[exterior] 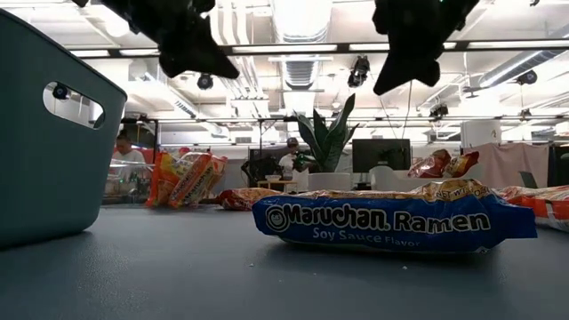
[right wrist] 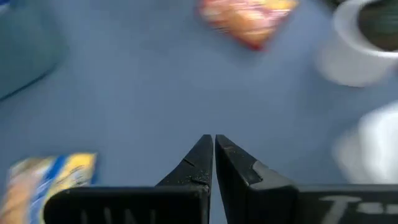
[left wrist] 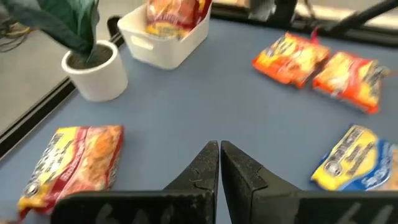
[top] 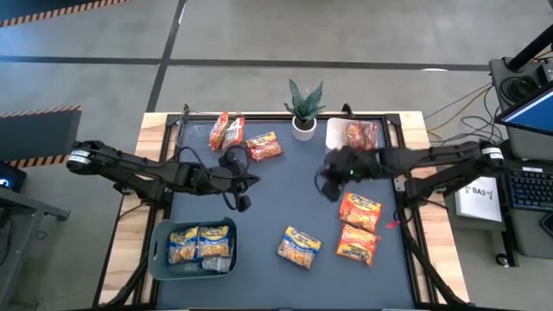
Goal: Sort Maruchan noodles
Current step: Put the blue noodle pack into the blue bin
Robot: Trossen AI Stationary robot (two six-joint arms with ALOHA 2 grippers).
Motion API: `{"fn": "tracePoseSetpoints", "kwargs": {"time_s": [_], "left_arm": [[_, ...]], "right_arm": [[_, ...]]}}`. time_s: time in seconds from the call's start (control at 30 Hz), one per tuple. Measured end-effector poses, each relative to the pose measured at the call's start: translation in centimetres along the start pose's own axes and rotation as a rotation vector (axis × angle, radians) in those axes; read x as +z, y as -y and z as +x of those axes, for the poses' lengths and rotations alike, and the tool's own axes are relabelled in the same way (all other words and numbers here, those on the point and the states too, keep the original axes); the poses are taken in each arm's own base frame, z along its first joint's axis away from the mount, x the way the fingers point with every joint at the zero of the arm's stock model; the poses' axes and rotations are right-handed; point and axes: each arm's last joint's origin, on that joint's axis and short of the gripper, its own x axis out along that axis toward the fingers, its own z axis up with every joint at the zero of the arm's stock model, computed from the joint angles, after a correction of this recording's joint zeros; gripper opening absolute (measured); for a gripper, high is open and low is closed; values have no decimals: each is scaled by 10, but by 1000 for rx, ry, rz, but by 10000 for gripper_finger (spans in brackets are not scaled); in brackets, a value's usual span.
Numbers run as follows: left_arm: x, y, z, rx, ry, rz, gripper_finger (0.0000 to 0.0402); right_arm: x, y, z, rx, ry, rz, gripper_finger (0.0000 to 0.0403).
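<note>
Nearest the table's front edge, a yellow-and-blue packet [top: 299, 245] is seen lying flat on the dark mat, with two more yellow-and-blue packets [top: 200, 243] held in the grey-blue bin [top: 159, 261] at the front left. Two orange packets [top: 358, 227] lie at the front right.

Above mid-table, the left gripper [top: 244, 202] is held fully closed and empty, its arm stretched in from the left edge. The right gripper [top: 327, 186] is likewise closed on nothing, its arm reaching in from the right.

Farther back, red packets [top: 244, 138] lie at the left, and two packets sit in the white bin [top: 333, 133] beside the potted plant [top: 304, 107].
</note>
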Motion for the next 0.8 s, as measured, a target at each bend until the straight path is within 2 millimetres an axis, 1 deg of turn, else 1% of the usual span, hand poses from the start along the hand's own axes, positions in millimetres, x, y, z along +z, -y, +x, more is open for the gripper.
{"fn": "tracePoseSetpoints", "kwargs": {"time_s": [0.17, 0.3, 0.53, 0.63, 0.73, 0.8], "left_arm": [[4, 4, -1, -24, 43, -14, 0], [4, 11, -4, -53, 60, -13, 0], [1, 32, -15, -143, 83, -25, 0], [-1, 43, -22, -193, 101, -18, 0], [-2, 53, -28, -239, 123, -15, 0], [-2, 59, -33, -270, 139, -16, 0]], "right_arm": [[-17, -35, 15, 192, 1, -96, 9], [-26, -58, 28, 286, -10, -157, 9], [-31, -98, 58, 397, -52, -222, 9], [-33, -112, 72, 406, -79, -277, 9], [-36, -122, 87, 399, -113, -322, 9], [-40, -126, 97, 421, -168, -337, 9]]}}
